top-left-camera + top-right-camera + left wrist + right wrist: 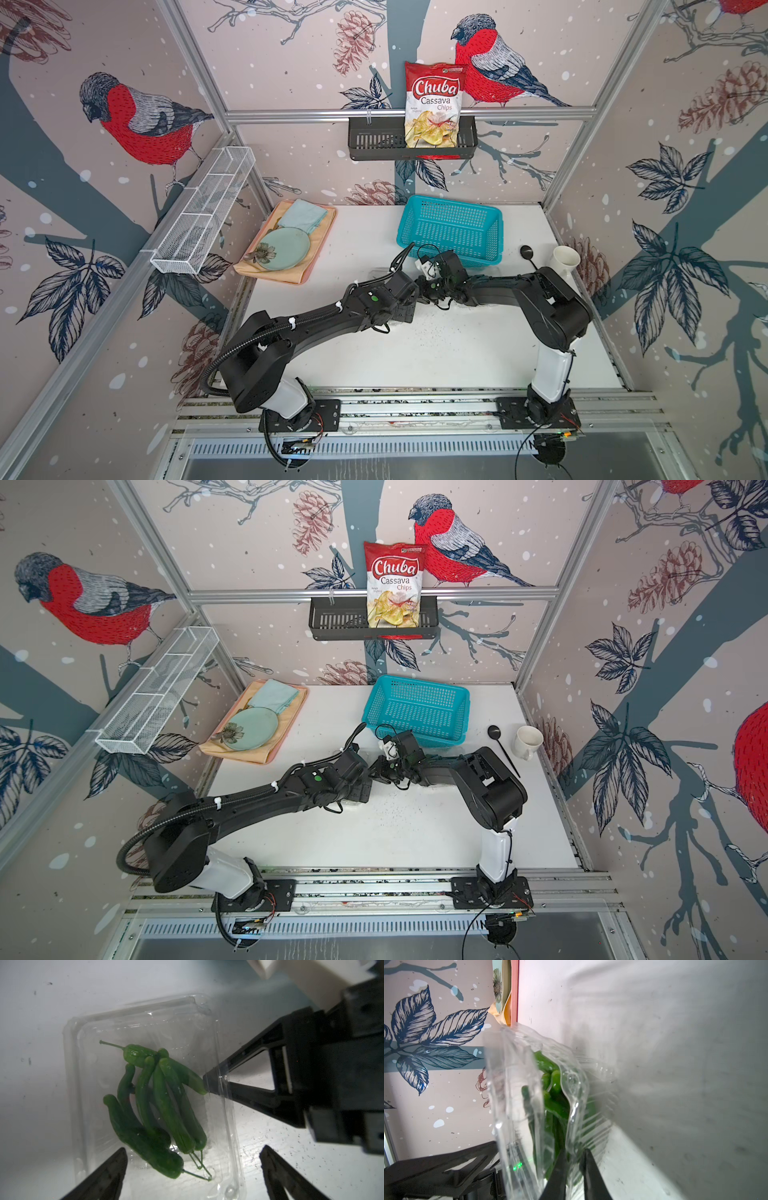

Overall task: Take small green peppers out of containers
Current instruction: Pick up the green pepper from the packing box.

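Pinching the side rim of a clear clamshell container (145, 1022), the right gripper (211, 1084) has its fingers pressed together on the thin plastic, which is caught between the tips. The right wrist view shows the same grip from behind, though whether it is on the lid or the base I cannot tell. The container sits on the white table (415, 353), near its middle and just in front of the turquoise basket (453, 202). In both top views the two arms meet above it and hide nearly all of it. Inside it, the small green peppers (158, 1093) lie in a loose heap, about half a dozen of them, glossy and overlapping, most with their thin stems toward the left gripper (193, 1149). That gripper hangs over the container with its fingers spread wide and nothing between them, one tip above a corner of the box and the other above bare table beside it. To the right of the basket stand a white mug (565, 259) and a black spoon (528, 253). On the far left, a peach tray (286, 276) carries a pale green plate (286, 249).
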